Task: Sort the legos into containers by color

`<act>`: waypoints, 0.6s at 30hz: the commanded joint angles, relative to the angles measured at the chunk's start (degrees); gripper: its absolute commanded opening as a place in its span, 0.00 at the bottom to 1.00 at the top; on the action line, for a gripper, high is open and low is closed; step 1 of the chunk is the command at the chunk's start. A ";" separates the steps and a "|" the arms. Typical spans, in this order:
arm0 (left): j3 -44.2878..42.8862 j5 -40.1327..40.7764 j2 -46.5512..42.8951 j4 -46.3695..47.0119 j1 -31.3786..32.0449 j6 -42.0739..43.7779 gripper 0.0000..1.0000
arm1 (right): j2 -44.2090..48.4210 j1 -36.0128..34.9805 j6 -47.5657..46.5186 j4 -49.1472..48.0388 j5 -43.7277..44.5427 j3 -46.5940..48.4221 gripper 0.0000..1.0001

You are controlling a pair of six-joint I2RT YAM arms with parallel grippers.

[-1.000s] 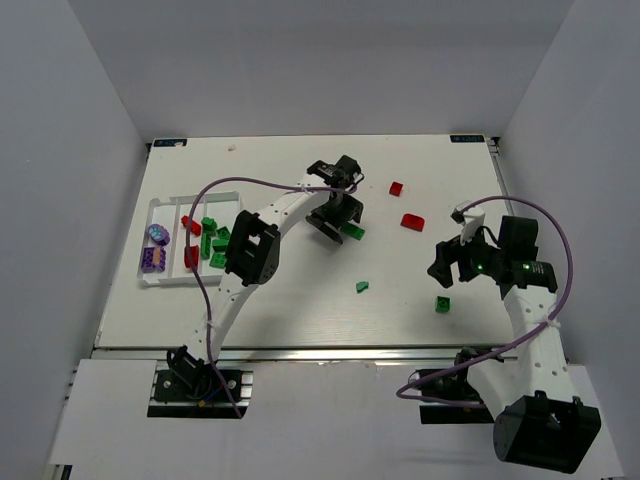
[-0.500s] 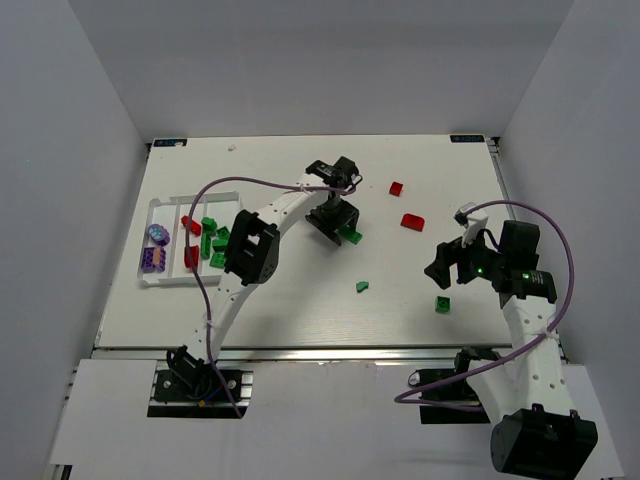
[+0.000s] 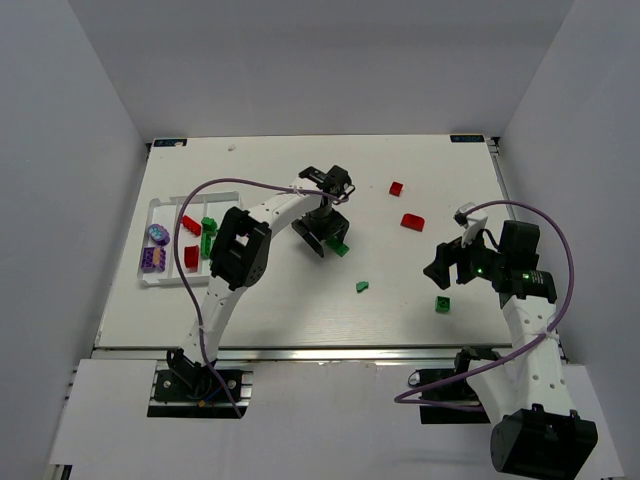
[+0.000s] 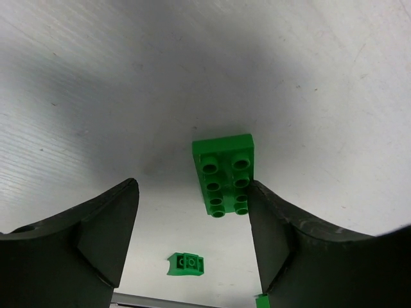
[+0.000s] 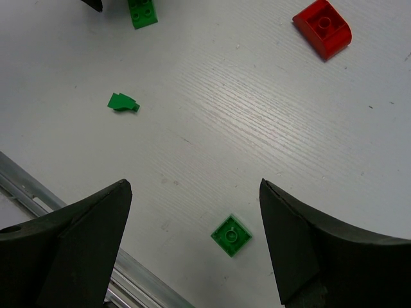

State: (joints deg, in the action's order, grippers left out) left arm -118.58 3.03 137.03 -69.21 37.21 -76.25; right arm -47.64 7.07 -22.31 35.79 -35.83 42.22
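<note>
Your left gripper (image 4: 192, 187) has slid lower left, pointing down, jaws wide astride the green eight-stud plastic brick (image 4: 225, 174); your right gripper (image 5: 196, 186) hangs wide too.

The table (image 3: 300, 310) is white with a faint wood grain. On it lie a bright green eight-stud brick (image 4: 224, 176), a small green wedge (image 5: 122, 102), a green square brick (image 5: 230, 235), a red rounded brick (image 5: 323, 26) and a small red brick (image 3: 396, 188). The white tray (image 3: 165, 205) holds red bricks (image 3: 190, 257), green bricks (image 3: 209, 226) and a purple brick (image 3: 153, 259). The left gripper (image 4: 192, 234) and right gripper (image 5: 192, 244) are black.
</note>
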 commanded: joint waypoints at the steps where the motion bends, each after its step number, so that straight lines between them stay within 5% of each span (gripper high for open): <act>1: -0.58 5.67 0.69 -3.12 -0.30 1.45 0.78 | -0.09 0.14 -0.72 -0.99 -1.34 0.23 0.85; 18: -4.99 3.39 3.50 0.22 -0.12 -1.01 0.80 | -0.18 0.22 -1.95 -0.72 -1.43 -1.87 0.85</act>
State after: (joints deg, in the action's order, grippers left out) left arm -122.06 5.58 139.33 -70.35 37.19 -75.99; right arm -47.75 7.07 -23.38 35.92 -36.21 40.58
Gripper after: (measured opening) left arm 0.800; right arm 0.846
